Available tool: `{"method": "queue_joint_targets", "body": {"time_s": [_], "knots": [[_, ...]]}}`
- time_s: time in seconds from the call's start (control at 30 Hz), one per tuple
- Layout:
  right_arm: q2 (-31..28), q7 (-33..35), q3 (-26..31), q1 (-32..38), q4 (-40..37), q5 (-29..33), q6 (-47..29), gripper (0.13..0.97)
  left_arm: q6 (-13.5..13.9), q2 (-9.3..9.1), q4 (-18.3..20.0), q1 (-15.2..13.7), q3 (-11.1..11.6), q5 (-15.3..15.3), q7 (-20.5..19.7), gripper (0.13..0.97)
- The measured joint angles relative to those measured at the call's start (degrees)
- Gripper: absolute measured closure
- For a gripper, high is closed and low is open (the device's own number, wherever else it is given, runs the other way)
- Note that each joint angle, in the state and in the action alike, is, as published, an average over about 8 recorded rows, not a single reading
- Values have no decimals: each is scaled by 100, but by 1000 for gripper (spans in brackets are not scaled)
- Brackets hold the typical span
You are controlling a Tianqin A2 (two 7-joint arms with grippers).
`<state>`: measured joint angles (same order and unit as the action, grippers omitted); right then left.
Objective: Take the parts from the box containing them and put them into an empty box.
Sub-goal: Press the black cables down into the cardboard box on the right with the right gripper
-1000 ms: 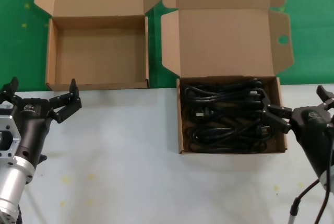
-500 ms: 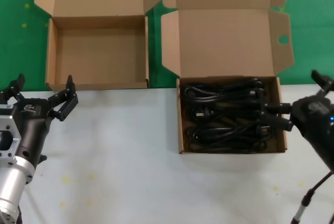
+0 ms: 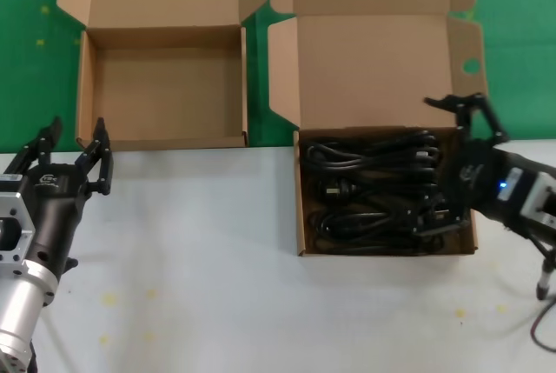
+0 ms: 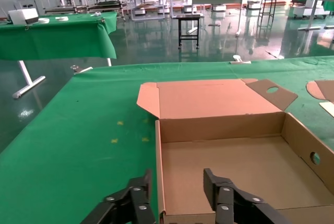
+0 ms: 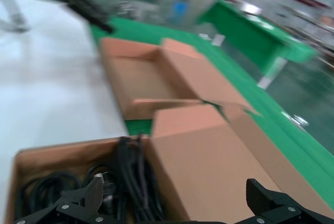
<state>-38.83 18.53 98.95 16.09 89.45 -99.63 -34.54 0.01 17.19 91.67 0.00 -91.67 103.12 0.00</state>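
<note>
Moved: right gripper (image 3: 449,157) swung over source box (image 3: 385,251) at 3 o'clock, jaws spread, above cords (image 3: 373,186).
Left gripper (image 3: 75,154): 9 o'clock, jaws closing.

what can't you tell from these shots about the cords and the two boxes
- How many power cords: head view, they lie tangled in the full box.
- Whether the right gripper touches a cord: black on black.
- Empty box, near inside wall: hidden by its front edge.
- Right wrist view: blurred.

Black arms, silver left forearm (image 3: 22,303), black fingers (image 3: 97,160).
</note>
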Motion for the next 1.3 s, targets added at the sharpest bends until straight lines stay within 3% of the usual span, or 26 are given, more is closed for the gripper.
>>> {"method": "queue_joint_targets", "body": {"time_s": [0.3,0.43,0.63,0.93,1.3], "knots": [[-196,408,902,1265,-378,767,-971,129,0,0,0,0,0,0,0,803],[-163,523,1239,1764,-541,1122,-1271,138,0,0,0,0,0,0,0,803],[-120,591,1628,2308,-712,1597,-1618,152,0,0,0,0,0,0,0,884],[-92,415,1837,2598,-793,1999,-1753,242,0,0,0,0,0,-1,0,941],[-89,318,1863,2563,-860,2144,-1687,449,0,0,0,0,0,-1,-2,953]]}}
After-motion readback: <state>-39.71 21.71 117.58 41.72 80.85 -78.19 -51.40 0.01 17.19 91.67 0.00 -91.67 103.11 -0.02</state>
